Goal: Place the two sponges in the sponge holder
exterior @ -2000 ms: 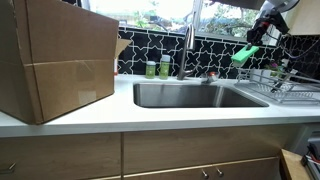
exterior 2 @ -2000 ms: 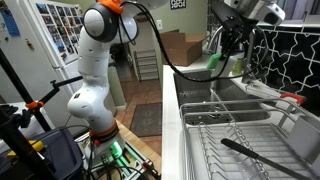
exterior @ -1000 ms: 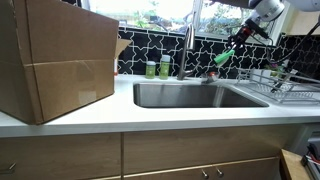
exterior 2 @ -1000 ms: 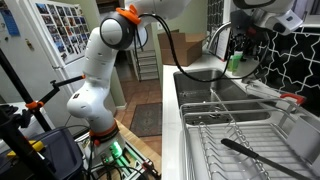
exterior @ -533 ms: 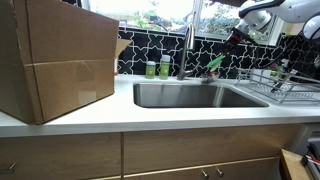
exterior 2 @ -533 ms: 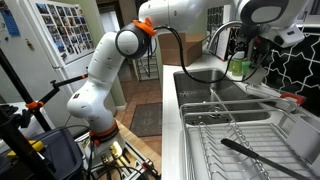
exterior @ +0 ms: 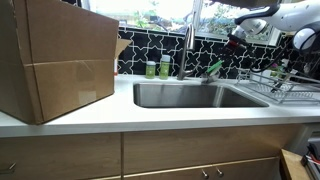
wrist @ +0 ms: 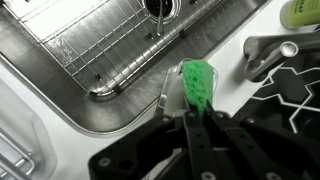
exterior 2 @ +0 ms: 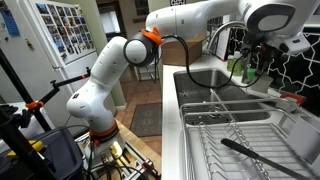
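Observation:
My gripper is shut on one bright green sponge, held on edge with its free end pointing down. In both exterior views the sponge hangs just above the counter strip behind the sink, beside the faucet. The gripper is above it. In the wrist view a small pale wire frame, possibly the sponge holder, sits right beside the sponge at the sink's rim; I cannot tell if they touch. The second sponge is not in view.
The steel sink has a wire grid on its bottom. Two small green bottles stand behind it. A large wire dish rack sits beside the sink. A big cardboard box stands on the counter.
The gripper has carried the sponge from above the sink across and down to the back edge of the sink by the faucet, and the sponge has turned to point downward.

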